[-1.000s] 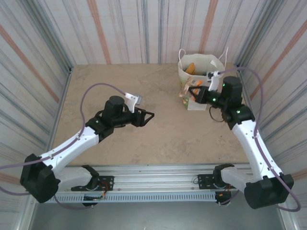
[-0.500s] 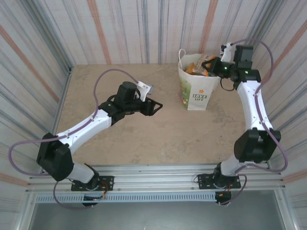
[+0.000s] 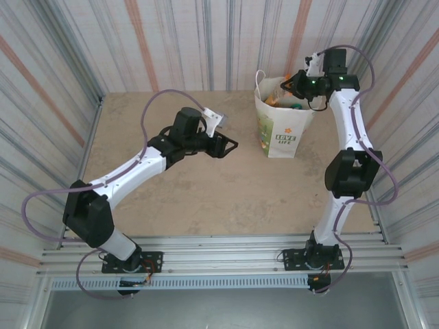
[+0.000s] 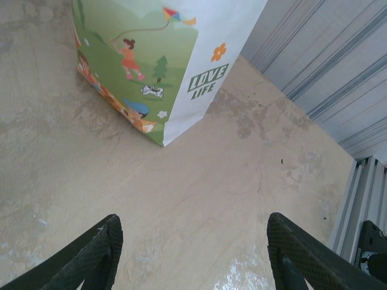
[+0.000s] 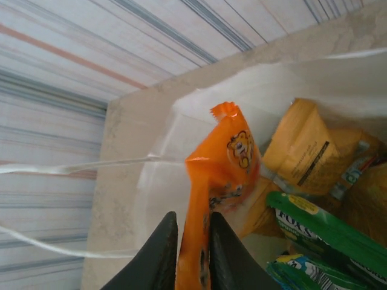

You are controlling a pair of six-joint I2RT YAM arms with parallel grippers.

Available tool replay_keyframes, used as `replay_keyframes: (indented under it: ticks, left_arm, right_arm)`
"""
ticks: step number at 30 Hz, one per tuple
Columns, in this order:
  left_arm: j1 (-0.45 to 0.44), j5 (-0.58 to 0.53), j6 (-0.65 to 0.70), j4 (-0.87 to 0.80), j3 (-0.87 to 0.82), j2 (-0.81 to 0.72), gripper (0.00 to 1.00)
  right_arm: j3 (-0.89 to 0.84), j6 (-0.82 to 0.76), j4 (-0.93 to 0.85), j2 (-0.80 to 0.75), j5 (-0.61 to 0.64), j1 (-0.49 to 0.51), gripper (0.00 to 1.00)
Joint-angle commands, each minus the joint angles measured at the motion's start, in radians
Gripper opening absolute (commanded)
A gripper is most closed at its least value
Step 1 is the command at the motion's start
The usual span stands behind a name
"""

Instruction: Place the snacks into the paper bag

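The white paper bag point(image 3: 281, 130) stands upright at the back right of the table, its printed green side point(image 4: 139, 66) facing my left gripper. My right gripper point(image 3: 296, 81) hovers over the bag's open mouth, shut on an orange snack packet point(image 5: 221, 175) with a cartoon face that hangs between its fingers above the inside of the bag. Inside lie a yellow-orange packet point(image 5: 305, 148), a green packet point(image 5: 326, 232) and a teal packet point(image 5: 302, 272). My left gripper point(image 3: 230, 146) is open and holds nothing, left of the bag, well above the table.
Striped corrugated walls point(image 3: 206, 41) close in the table on three sides. The bag's thin white handles point(image 5: 66, 166) stretch beside the right gripper. Bare beige tabletop point(image 3: 226, 192) lies between the arms. A metal rail point(image 3: 219, 247) runs along the near edge.
My right arm has swung back from in front of the bag to above its mouth, carrying the orange packet. My left arm has stretched further right towards the bag.
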Motion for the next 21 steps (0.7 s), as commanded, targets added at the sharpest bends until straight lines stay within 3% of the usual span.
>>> replay_keyframes:
  ticks: [1, 8, 14, 21]
  left_arm:
    - [0.011, 0.027, 0.036, -0.025, 0.055, 0.014, 0.66]
    - [0.014, 0.019, 0.051, -0.032, 0.162, 0.060, 0.66]
    - [0.016, -0.055, 0.014, -0.017, 0.314, 0.156, 0.67]
    - [0.035, -0.032, -0.073, 0.006, 0.555, 0.327, 0.68]
  right_arm:
    - [0.090, -0.059, -0.157, 0.033, 0.113, 0.004, 0.29]
    - [0.113, -0.141, -0.228, -0.083, 0.358, 0.015, 0.40]
    - [0.050, -0.166, -0.191, -0.236, 0.409, 0.012, 0.44]
    - [-0.047, -0.180, -0.128, -0.346, 0.425, -0.028, 0.46]
